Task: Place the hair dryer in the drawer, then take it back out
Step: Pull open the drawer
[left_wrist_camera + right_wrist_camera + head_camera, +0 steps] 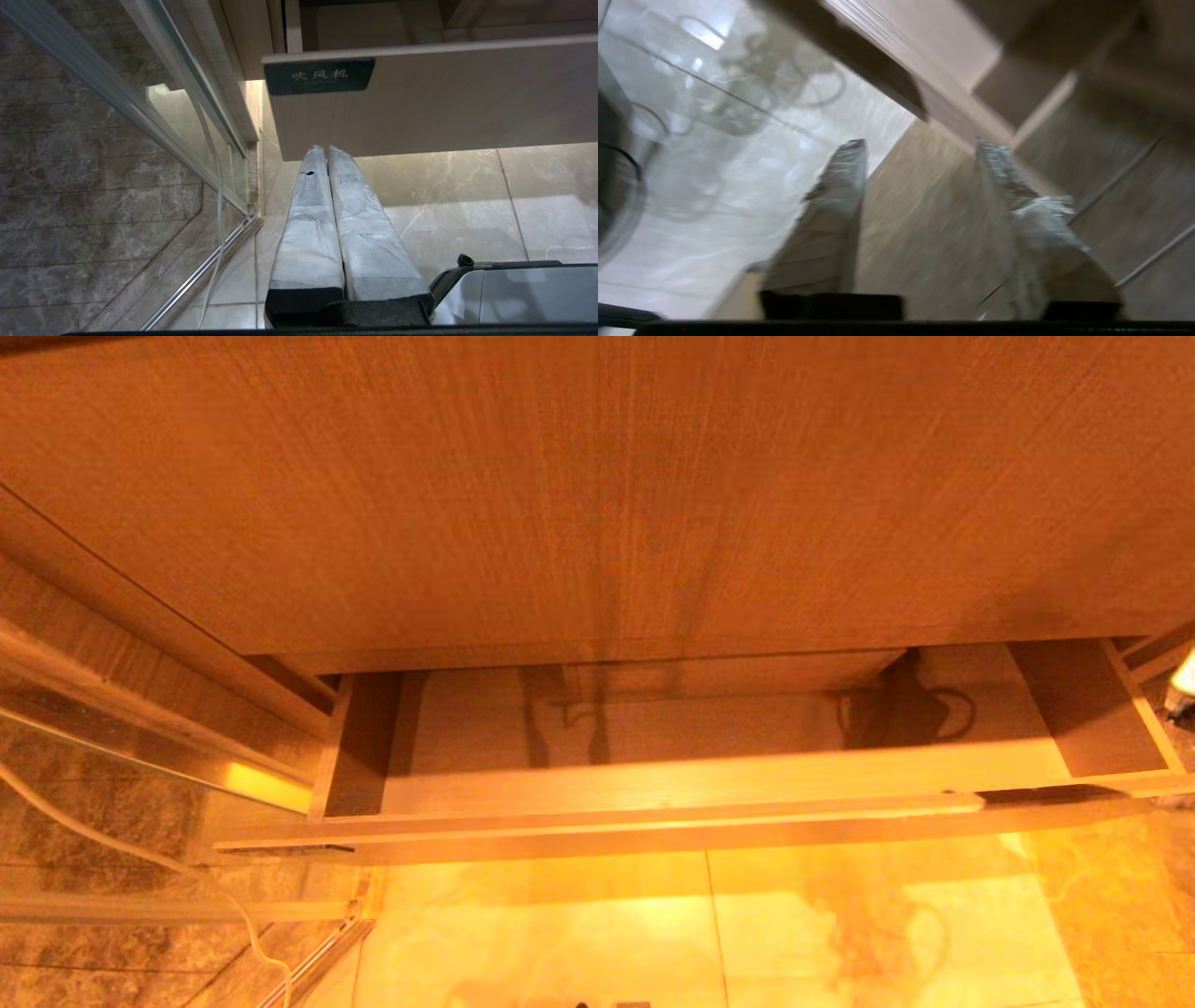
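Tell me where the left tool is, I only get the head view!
Observer: The left tool hangs low, in front of the drawer, pointing at the lower edge of its front.
Operator: Is it open?
Observer: No, its fingers are pressed together.
Operator: Is anything written on the drawer?
Observer: Yes, a dark label with pale characters sits at one top corner of the front.
Operator: Is the right tool holding anything?
Observer: No, the right tool has its fingers apart with nothing between them.
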{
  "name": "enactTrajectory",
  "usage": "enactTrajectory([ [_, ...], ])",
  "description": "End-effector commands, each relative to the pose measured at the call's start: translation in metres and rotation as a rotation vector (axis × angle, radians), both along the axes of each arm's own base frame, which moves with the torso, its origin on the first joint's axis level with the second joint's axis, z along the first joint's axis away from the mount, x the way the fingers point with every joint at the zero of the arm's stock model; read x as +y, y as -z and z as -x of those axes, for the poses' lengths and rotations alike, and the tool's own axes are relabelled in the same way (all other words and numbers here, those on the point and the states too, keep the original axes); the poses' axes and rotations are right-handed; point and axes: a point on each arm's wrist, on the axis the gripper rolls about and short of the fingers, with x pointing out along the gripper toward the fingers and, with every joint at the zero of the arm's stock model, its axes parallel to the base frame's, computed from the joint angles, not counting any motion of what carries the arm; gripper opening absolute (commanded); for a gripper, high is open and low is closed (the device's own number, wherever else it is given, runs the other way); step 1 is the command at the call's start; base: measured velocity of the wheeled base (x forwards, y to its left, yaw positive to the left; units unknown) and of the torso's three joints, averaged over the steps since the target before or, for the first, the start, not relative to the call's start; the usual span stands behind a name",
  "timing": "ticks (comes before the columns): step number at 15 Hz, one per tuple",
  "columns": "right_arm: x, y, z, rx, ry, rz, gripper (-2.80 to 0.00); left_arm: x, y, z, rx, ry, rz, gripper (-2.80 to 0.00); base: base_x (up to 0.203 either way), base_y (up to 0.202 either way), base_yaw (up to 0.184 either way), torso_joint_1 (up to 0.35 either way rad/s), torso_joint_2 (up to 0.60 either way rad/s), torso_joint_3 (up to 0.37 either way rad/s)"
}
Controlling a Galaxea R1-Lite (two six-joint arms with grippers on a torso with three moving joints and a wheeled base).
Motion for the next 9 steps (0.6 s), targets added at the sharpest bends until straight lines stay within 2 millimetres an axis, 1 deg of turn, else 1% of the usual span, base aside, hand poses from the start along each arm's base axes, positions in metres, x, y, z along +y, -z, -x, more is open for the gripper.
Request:
enactTrajectory([
  [1, -0.006, 0.005, -0.013, 0.025, 0.115, -0.05, -2.8, 0.0, 0.0, 0.0, -0.002, 0.0, 0.0, -2.8, 0.0, 0.0, 0.0, 0.0, 0.0, 0.0],
  [4, -0.011, 0.01, -0.031, 0.039, 0.164, -0.061, -2.8, 0.0, 0.0, 0.0, -0.002, 0.0, 0.0, -2.8, 0.0, 0.0, 0.0, 0.0, 0.0, 0.0],
  [6, -0.013, 0.012, -0.037, 0.023, 0.185, -0.079, -2.8, 0.0, 0.0, 0.0, -0.002, 0.0, 0.001, -2.8, 0.0, 0.0, 0.0, 0.0, 0.0, 0.0],
  [7, -0.016, 0.018, -0.049, 0.021, 0.209, -0.106, -2.8, 0.0, 0.0, 0.0, -0.002, 0.0, 0.001, -2.8, 0.0, 0.0, 0.0, 0.0, 0.0, 0.0],
  [8, -0.018, 0.021, -0.056, -0.001, 0.242, -0.144, -2.8, 0.0, 0.0, 0.0, -0.001, 0.0, 0.0, -2.8, 0.0, 0.0, 0.0, 0.0, 0.0, 0.0],
  [9, -0.019, 0.024, -0.059, -0.015, 0.268, -0.175, -2.8, 0.0, 0.0, 0.0, 0.0, 0.0, 0.001, -2.8, 0.0, 0.0, 0.0, 0.0, 0.0, 0.0],
])
